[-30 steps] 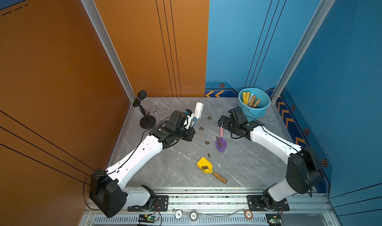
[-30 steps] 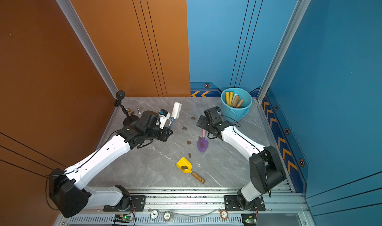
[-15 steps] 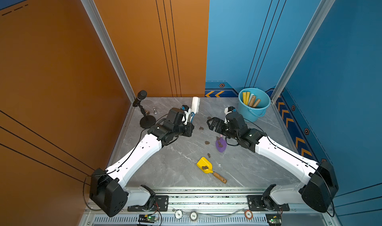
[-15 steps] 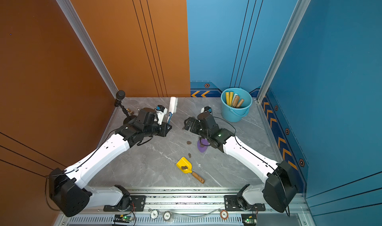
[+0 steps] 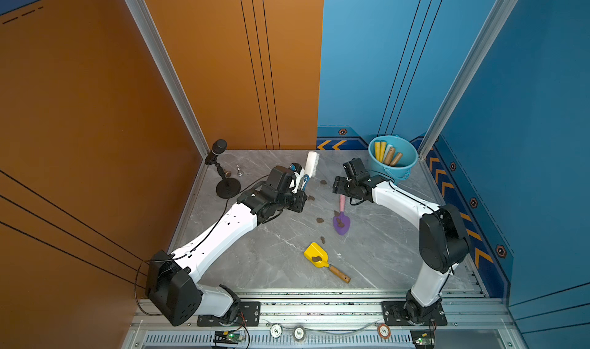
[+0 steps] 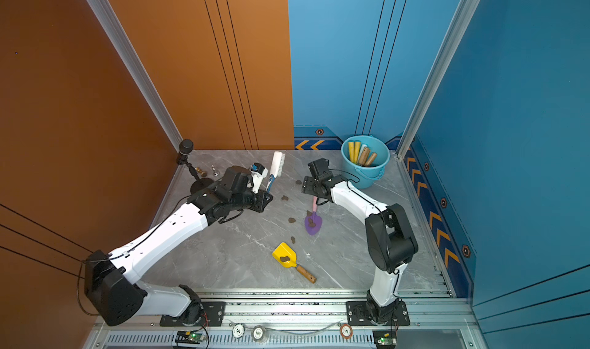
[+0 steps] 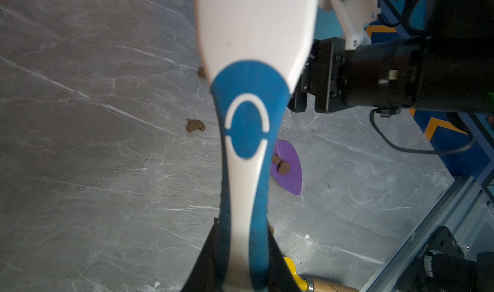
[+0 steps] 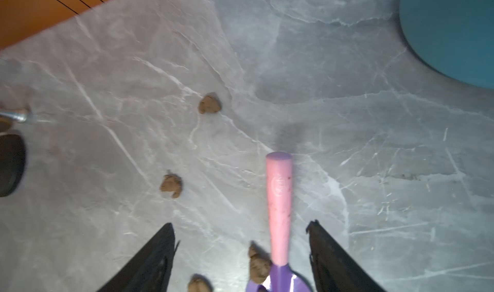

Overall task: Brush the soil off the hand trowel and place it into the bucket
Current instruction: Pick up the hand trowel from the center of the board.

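Hand trowel lies flat, long axis front-to-back, pink handle rearward, blade frontward

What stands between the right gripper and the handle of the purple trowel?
Nothing visible blocks it. The right gripper is open, still above the pink handle of the purple trowel. A soil lump lies beside the handle near the blade.

The right wrist view cuts off the blade of the purple trowel and leaves the bucket a blurred slice. From the left wrist, the brush hides that trowel's handle. A tiny silver figure is perhaps a chess piece.
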### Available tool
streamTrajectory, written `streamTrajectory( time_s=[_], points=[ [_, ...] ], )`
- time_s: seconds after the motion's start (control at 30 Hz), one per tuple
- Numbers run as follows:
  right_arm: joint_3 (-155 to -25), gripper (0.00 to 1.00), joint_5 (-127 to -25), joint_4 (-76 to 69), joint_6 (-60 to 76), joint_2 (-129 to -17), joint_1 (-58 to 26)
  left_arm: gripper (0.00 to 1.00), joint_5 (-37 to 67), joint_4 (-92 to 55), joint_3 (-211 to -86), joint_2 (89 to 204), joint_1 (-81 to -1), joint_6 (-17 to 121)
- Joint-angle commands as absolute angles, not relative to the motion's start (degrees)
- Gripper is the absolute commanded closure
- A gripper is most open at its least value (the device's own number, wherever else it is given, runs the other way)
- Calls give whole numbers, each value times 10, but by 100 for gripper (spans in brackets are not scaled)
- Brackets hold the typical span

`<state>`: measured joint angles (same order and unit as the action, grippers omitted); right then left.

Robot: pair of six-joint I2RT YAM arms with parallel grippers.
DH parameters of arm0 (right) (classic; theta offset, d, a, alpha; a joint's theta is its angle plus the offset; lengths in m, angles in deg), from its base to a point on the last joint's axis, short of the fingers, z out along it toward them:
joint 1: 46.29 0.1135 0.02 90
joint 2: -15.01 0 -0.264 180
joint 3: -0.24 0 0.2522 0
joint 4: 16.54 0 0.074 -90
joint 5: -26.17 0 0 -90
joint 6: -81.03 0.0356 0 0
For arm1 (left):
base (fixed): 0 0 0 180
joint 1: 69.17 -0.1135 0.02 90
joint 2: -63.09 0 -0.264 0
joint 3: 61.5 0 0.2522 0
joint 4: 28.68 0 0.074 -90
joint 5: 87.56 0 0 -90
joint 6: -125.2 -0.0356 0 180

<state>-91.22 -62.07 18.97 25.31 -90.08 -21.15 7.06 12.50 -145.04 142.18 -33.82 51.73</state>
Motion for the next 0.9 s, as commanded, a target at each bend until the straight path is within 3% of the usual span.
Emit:
streamTrajectory(
  time_s=[0.0,0.27,0.87],
  points=[
    [-935,24,-639,224,217,-928,-217,100,36,126,-1457,1417,-329,516],
    [-990,30,-623,242,208,-1007,-217,100,22,127,-1461,1422,-323,522],
    [-1018,61,-579,267,221,-1068,-213,100,11,140,-1460,1420,-318,522]
  ],
)
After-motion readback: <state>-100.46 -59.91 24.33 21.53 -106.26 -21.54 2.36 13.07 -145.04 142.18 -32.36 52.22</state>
